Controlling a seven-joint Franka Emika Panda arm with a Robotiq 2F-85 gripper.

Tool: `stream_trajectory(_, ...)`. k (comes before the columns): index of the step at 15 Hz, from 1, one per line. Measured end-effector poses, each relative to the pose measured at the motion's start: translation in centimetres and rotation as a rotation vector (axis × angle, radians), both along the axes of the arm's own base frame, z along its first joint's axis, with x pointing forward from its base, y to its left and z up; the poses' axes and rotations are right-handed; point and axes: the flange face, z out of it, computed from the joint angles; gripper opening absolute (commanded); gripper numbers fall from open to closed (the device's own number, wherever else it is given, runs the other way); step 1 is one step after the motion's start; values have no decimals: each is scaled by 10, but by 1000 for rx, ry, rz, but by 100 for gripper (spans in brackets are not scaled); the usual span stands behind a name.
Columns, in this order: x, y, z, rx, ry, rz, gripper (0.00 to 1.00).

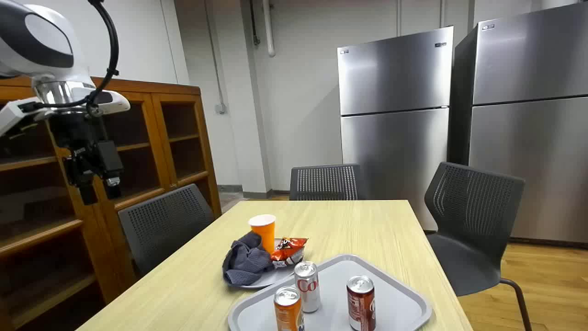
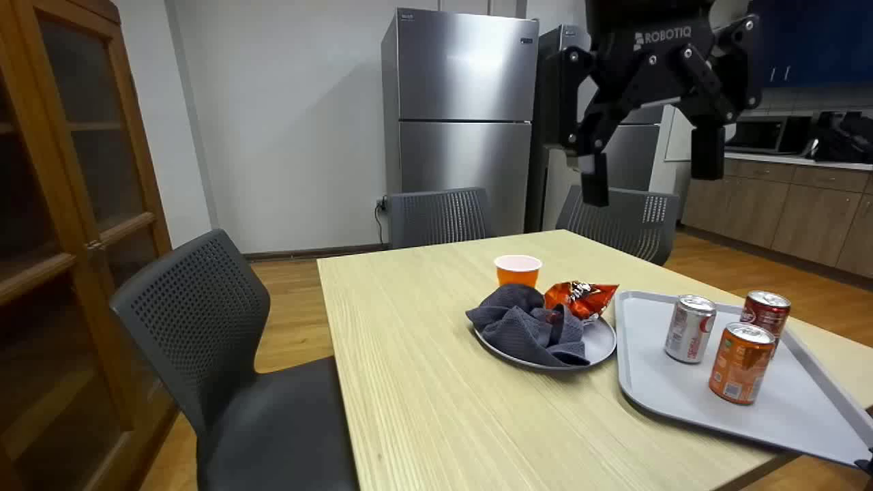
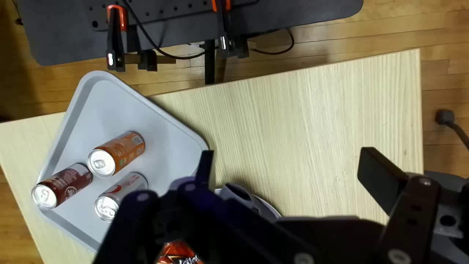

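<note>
My gripper [image 1: 101, 191] [image 2: 651, 176] [image 3: 287, 168] is open and empty, high above the table, touching nothing. A grey plate [image 2: 601, 344] holds a crumpled dark grey cloth [image 2: 522, 327] and a red chip bag [image 2: 583, 299]. An orange cup [image 1: 263, 230] stands behind the cloth; whether it is on the plate I cannot tell. A grey tray [image 3: 110, 99] carries an orange can [image 3: 122, 150], a silver can [image 3: 122, 192] and a dark red can [image 3: 62, 185], all upright. In the wrist view my left finger covers much of the plate, and the cup is hidden.
The light wood table [image 2: 409, 341] has dark chairs [image 1: 167, 225] [image 1: 473, 230] [image 2: 440, 215] around it. A wooden glass-door cabinet [image 1: 151, 142] and steel refrigerators [image 1: 395, 128] stand beyond. A dark mounting board [image 3: 176, 29] with clamps and cables lies beside the table edge.
</note>
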Motion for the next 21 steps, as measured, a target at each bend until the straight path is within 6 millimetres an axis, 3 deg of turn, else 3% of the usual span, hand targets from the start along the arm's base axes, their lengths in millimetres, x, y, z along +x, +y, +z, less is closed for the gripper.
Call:
stream_trajectory(11,6,-3,-4,11,4,-12,100)
stream_trajectory(16,34,-14,-26,63,-12,-83,100)
stream_trajectory(21,73,-33,-64,116,-38,-149,100)
